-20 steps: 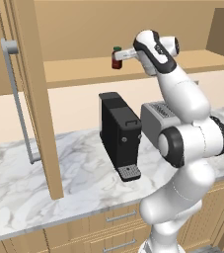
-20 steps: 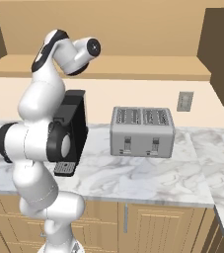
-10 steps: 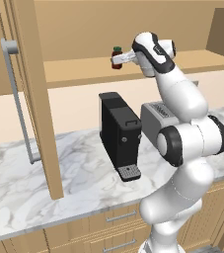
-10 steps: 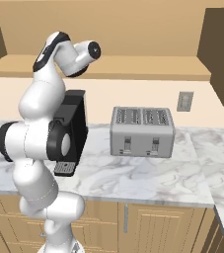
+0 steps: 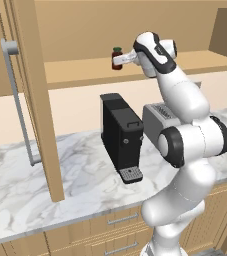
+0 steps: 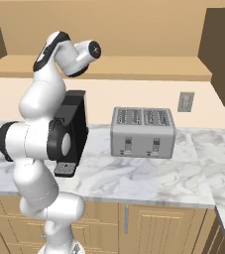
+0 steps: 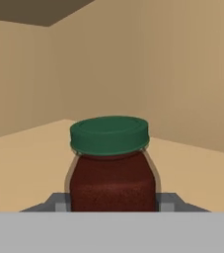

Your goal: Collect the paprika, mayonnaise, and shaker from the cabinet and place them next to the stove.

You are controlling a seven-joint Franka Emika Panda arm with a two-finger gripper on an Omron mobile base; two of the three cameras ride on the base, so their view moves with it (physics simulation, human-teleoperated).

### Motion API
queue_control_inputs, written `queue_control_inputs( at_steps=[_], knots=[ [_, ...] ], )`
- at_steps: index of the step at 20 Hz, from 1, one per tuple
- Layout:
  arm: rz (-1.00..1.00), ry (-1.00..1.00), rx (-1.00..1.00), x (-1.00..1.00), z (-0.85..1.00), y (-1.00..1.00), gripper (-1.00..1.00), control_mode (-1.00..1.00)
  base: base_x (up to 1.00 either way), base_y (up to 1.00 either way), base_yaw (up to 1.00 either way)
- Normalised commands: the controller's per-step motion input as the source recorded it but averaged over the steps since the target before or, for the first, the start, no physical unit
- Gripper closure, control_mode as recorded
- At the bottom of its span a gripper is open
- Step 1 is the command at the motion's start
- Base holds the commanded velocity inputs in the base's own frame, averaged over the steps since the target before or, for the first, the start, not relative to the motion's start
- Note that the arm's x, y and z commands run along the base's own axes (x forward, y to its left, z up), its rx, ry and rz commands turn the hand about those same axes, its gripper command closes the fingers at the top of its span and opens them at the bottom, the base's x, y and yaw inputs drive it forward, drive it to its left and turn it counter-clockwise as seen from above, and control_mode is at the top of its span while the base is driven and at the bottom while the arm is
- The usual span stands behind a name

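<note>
Cabinet (image 5: 135,70) shelf: paprika (image 7: 111,165) upright between jaws

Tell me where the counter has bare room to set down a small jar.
Bare marble counter lies in front of the silver toaster and to its right, toward the wall outlet. It is crowded between the black coffee machine and the toaster.

Even, bright rendered light; soft faint shadows; no glare; sharp focus; no edge distortion
</note>
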Motion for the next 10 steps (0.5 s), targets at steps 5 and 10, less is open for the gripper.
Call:
queue_control_inputs(
  at_steps=[5, 10],
  knots=[
    [0.0, 0.0, 0.0, -0.03, 0.0, -0.03, 1.0, -1.0, 0.0, 0.0, 0.0],
    [0.0, 0.0, 0.0, -0.26, -0.02, -0.07, 1.0, -1.0, 0.0, 0.0, 0.0]
  ],
)
